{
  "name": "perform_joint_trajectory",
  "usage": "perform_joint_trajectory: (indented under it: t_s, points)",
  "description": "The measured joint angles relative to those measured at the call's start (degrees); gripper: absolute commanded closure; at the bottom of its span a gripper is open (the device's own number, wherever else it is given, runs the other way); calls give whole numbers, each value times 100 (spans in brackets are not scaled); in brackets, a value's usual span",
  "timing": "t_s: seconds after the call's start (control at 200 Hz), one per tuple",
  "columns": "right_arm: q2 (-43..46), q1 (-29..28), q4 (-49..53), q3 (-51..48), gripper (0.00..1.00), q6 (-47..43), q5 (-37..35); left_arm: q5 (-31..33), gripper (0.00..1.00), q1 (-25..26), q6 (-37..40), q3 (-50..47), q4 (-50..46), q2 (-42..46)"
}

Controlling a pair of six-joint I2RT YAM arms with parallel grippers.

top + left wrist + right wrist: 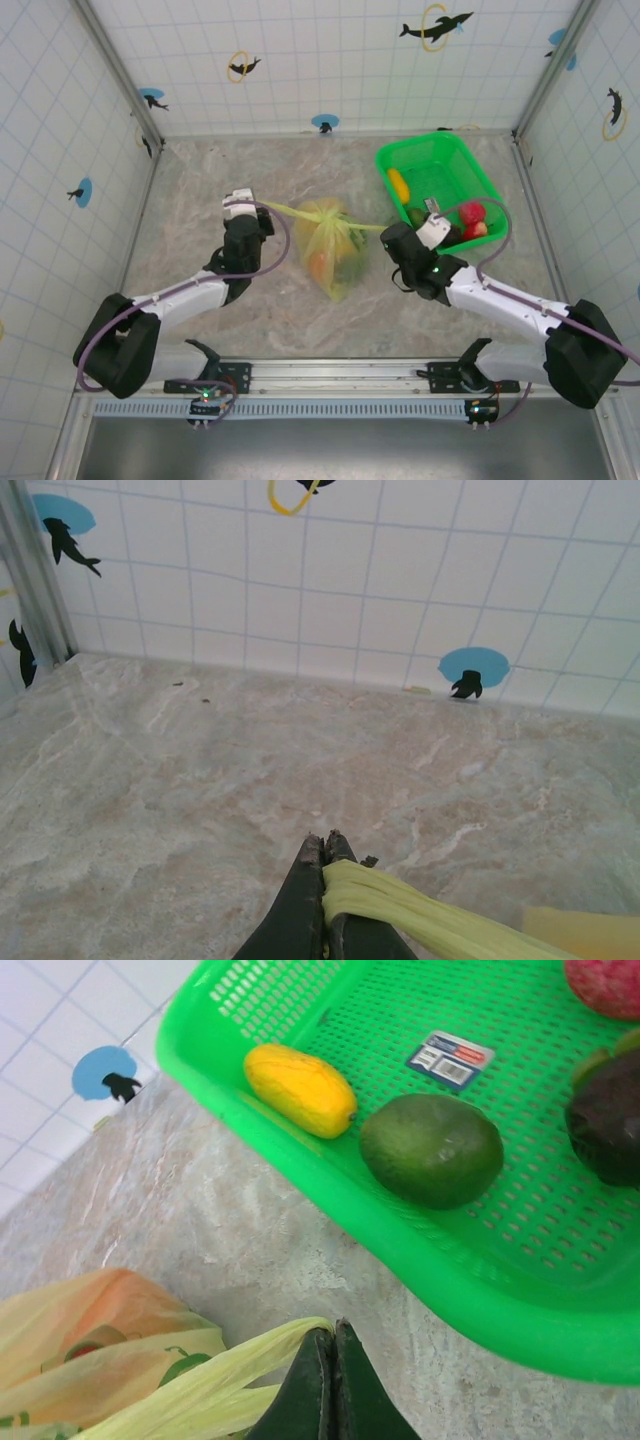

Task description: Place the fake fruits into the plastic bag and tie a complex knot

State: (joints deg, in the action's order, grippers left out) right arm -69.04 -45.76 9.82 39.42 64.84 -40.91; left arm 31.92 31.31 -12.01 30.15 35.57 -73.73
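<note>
The plastic bag (335, 258) lay midway between the 2 arms. The left gripper (325, 852) clamped 1 handle strip (430, 917), the right gripper (333, 1338) the other; both strips stretched sideways, left and right.

The plastic bag (335, 250) lies at the middle of the desk (200, 200), with some fake fruits (322, 264) inside it. The tray (440, 160) sits to its right, in the desk's far right corner, with more fake fruits lying in it.
</note>
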Motion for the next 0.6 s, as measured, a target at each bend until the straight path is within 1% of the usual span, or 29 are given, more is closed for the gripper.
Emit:
perform_joint_trajectory:
  t_s: [0.02,0.04,0.15,0.165,0.23,0.295,0.35,0.41,0.42,0.45,0.455,0.465,0.48,0.53,0.585,0.6]
  points:
    - [-4,-28,-31,0,100,-85,-31,-33,100,-24,0,0,4,0]
    - [-13,-52,-61,0,100,-168,-61,-59,97,-37,0,0,4,-2]
    - [-166,-116,-98,4,100,-501,-153,-210,70,-83,2,2,4,-20]
    - [-197,-116,-94,2,97,-531,-157,-227,66,-90,20,7,4,-24]
    - [-323,-111,-90,2,77,-704,-164,-332,50,-94,70,46,-17,-70]
    - [-372,-111,-87,4,60,-887,-162,-470,39,-87,197,101,-37,-94]
    - [-365,-111,-122,4,50,-1023,-140,-505,29,-4,400,120,-35,-87]
    - [-317,-111,-205,4,41,-1259,-96,-516,21,146,623,120,-31,-59]
    - [-310,-111,-212,4,40,-1309,-76,-522,18,181,614,120,-42,-50]
    - [-236,-111,-269,4,31,-1475,-28,-518,9,254,719,120,-63,-15]
    - [-229,-111,-267,4,30,-1510,-22,-520,6,262,717,120,-68,-13]
    - [-195,-111,-284,2,28,-1585,-7,-514,3,289,734,122,-66,2]
    - [-146,-111,-330,4,24,-1604,7,-514,3,326,796,127,-98,28]
    - [79,-111,-459,-9,15,-1965,114,-494,2,400,793,192,-273,142]
    - [402,-105,-651,-35,1,-2232,236,-422,2,420,721,332,-544,291]
    - [505,-107,-699,-46,0,-2385,273,-396,2,417,699,372,-608,332]
